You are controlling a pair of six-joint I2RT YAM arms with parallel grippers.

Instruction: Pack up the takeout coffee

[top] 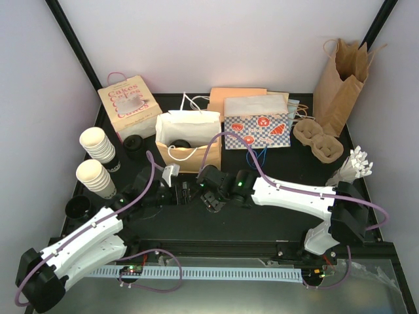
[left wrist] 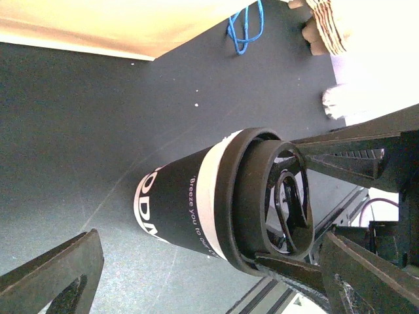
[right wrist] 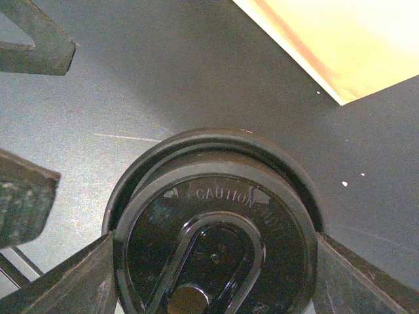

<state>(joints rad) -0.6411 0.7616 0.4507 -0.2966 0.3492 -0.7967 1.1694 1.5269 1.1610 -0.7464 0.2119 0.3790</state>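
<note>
Your takeout coffee stands upright mid-worktop — long axis vertical, black lid up. Your right pincer clasps that lid from above — your left pincer gapes wide, clear of it.

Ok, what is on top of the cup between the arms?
A black lid with the word CAUTION sits on the cup, and the right gripper pinches its rim. The lid covers whatever is inside the cup.

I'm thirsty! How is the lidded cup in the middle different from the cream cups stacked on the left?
The black-lidded paper cup wears a lid; the stacked cream paper cups are open-topped. It stands alone; they nest together. The right gripper clamps its lid; nothing touches them. Both are paper cups.
</note>
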